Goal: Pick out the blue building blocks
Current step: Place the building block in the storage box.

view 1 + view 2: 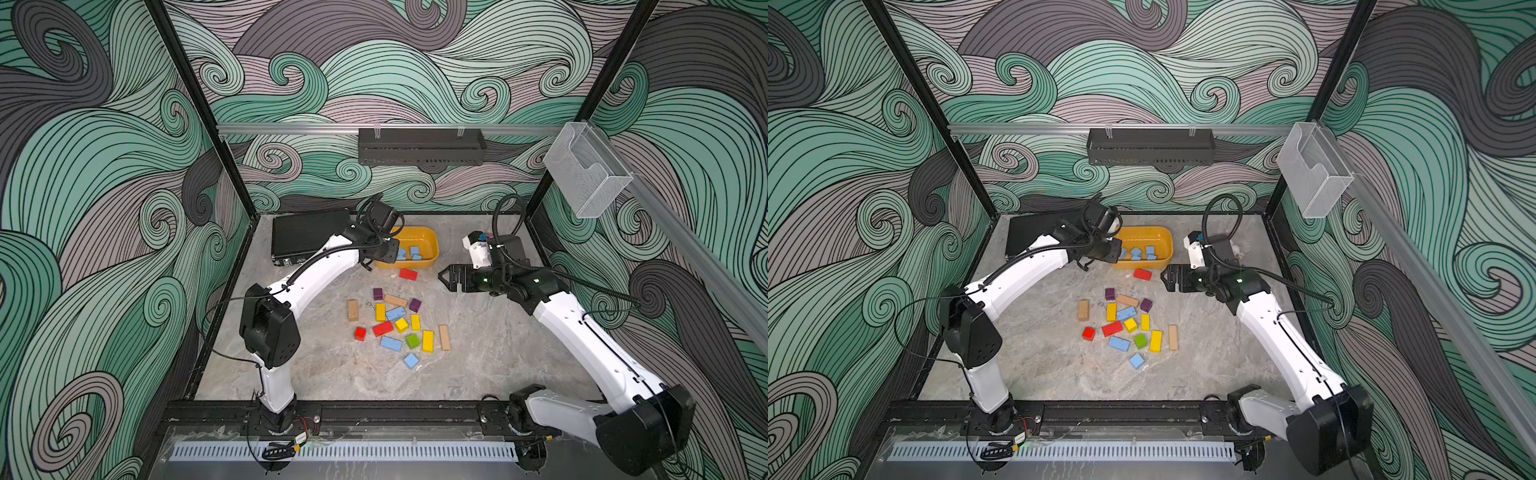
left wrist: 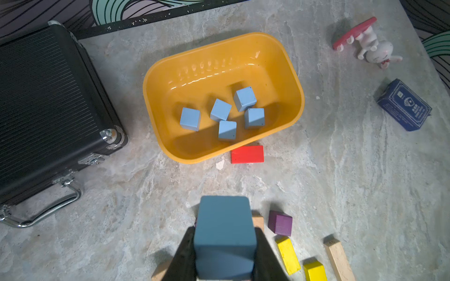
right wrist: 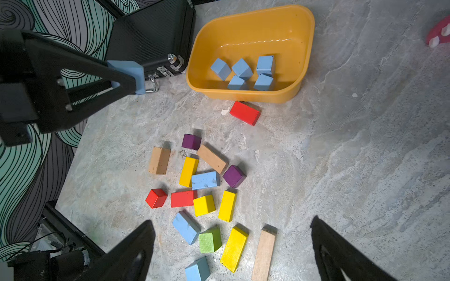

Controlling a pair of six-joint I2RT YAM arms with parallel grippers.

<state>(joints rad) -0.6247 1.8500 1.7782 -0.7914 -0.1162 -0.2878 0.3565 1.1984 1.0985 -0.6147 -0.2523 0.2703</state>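
Nine light-blue blocks in all. Five cubes (image 2: 244, 98) lie inside one yellow tub (image 2: 219, 56). A sixth block (image 2: 224, 219) is gripped in the closed jaws of the left arm (image 1: 316, 270), held in the air just beside the tub, on the side facing a black case (image 2: 48, 97). Two blue bars (image 3: 205, 180) and one blue cube (image 3: 197, 268) lie in a loose pile in front of the tub, toward the arm bases. That pile also holds four yellow blocks (image 3: 227, 205), three tan blocks (image 3: 159, 160), two red blocks (image 3: 183, 198), two purple cubes (image 3: 233, 175) and one green cube (image 3: 209, 239). A third red block (image 2: 247, 154) lies just beside the tub's front wall. The jaws of the right arm (image 1: 582, 328) stand wide open and empty, near the tub's right side. Further right of the tub lie one dark blue card packet (image 2: 404, 104) and one white toy (image 2: 372, 46) tipped over on a red base. The bench (image 2: 341, 182) is grey with a marble look. The walls carry teal and grey swirls inside a black frame; behind the tub one black rack (image 1: 422, 147) hangs on a rail, and one clear holder (image 1: 586, 170) is mounted on the right wall.
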